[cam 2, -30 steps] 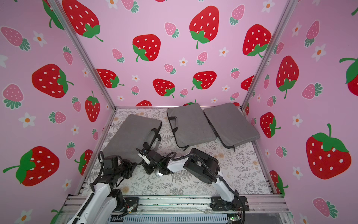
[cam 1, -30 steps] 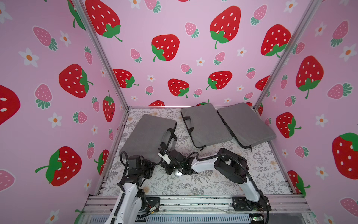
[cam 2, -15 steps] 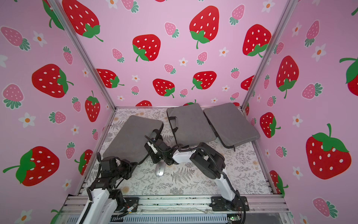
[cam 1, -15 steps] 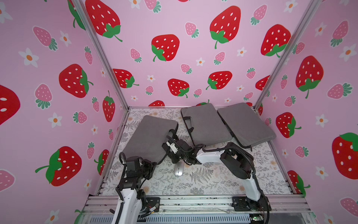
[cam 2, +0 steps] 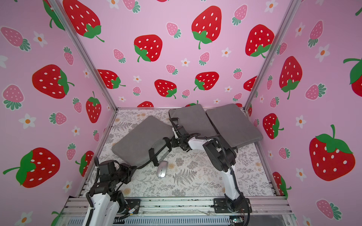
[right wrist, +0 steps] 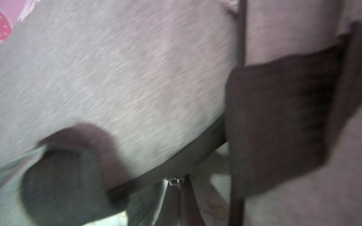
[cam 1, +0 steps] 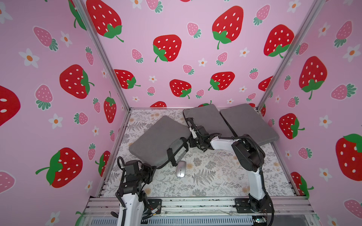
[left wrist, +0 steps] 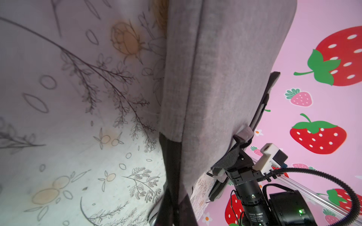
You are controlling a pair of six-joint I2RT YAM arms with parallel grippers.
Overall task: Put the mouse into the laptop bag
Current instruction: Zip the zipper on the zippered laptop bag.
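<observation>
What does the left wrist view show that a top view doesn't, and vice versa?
Only the left wrist: the seamed edge of the grey fabric laptop bag up close. Only a top view: the whole silver oval mouse lying on the floral table cover beside that bag, plus two more grey bags behind. Both: the bag, the cover, and the right gripper clamped on the bag.

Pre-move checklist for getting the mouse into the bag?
1. Mouse free on the table, next to the laptop bag: ok.
2. Right gripper shut on the bag's zipper pull: ok.
3. Left gripper shut on the bag's corner: ok.
4. Bag mouth open wide enough for the mouse: cannot tell.
5. A free gripper to take the mouse: not ok, both are occupied.
6. Two other bags clear of the mouse: ok.
</observation>
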